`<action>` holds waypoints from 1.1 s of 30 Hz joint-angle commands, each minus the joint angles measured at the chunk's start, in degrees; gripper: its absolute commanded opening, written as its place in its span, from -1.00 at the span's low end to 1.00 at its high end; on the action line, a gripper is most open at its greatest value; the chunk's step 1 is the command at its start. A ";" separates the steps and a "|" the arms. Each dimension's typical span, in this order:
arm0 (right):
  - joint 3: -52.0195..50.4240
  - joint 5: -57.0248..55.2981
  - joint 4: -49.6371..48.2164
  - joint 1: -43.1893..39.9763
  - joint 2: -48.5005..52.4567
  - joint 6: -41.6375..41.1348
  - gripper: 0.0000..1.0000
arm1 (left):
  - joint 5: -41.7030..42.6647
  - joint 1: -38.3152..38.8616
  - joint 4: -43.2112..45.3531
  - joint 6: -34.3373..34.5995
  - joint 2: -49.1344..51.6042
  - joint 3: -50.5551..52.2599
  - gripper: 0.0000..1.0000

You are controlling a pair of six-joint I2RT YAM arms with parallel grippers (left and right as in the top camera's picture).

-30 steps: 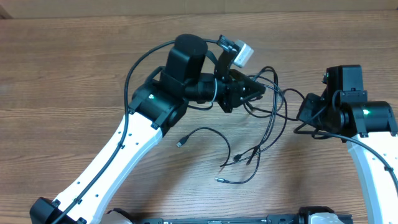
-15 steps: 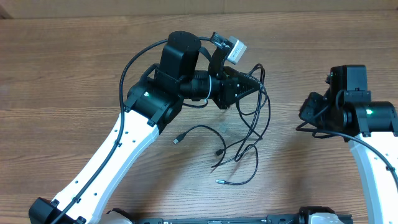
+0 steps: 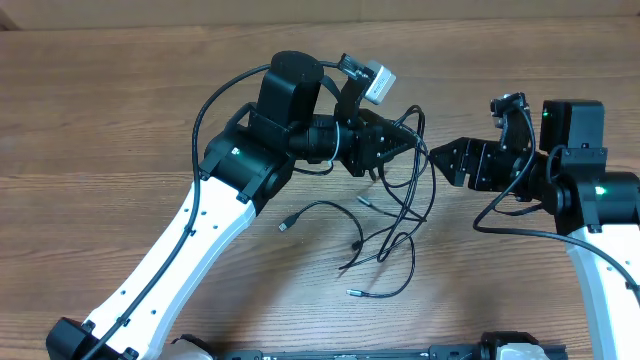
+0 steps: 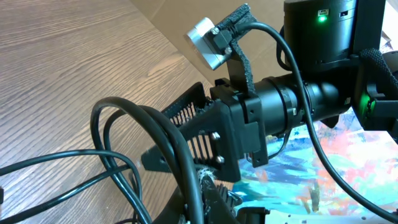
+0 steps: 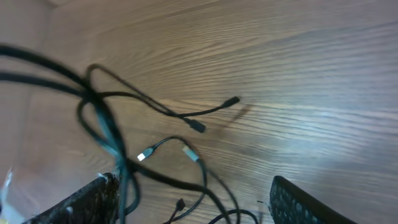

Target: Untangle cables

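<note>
Overhead: left gripper [image 3: 398, 140] clamps cables [image 3: 322, 205] bunch above table [image 3: 120, 120], ends trailing down. Beside hanging strands, right gripper [image 3: 440, 163] spread wide, empty. Best: pinch single loose strand, pull sideways slowly, avoid tightening knot.

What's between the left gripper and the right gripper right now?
In the overhead view, loops of the cables hanging from the shut left gripper cross that gap toward the open right gripper; below them is only the table.
</note>
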State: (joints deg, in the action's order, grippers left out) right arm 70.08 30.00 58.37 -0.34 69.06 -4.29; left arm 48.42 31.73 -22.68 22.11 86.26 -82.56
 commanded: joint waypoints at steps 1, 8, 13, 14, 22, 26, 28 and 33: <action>0.44 4.44 -0.33 -0.04 -0.96 3.37 0.54 | 0.55 0.07 0.26 -1.27 -0.52 -0.74 -0.92; 0.42 -4.15 1.09 -0.04 -0.90 4.74 0.60 | 2.25 0.98 3.54 1.27 -0.55 -0.74 -0.92; 0.42 -4.94 1.46 -0.04 -0.90 4.57 0.60 | 2.69 0.98 3.63 1.29 -0.55 -0.74 -0.91; 0.44 -4.92 1.46 -0.04 -0.85 4.57 0.60 | 3.17 0.98 3.76 1.29 -0.55 -0.74 -0.92; 0.44 -4.90 1.42 -0.04 0.42 4.55 0.60 | 10.12 1.09 8.39 1.27 -0.55 -0.74 -0.91; 0.44 -4.92 0.63 -0.04 1.66 4.55 0.60 | 10.08 1.86 8.44 1.22 -0.52 -0.74 -0.91; 0.44 -4.96 0.44 -0.04 2.60 4.55 0.60 | 10.03 2.08 8.44 1.25 -0.52 -0.74 -0.92; 0.42 -8.61 0.22 -0.04 6.51 2.75 0.60 | 10.14 2.10 8.46 1.25 -0.52 -0.74 -0.92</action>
State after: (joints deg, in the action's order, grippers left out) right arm 70.08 25.47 59.02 -0.34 73.41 -0.25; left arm 56.21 33.41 -14.74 22.61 86.26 -82.56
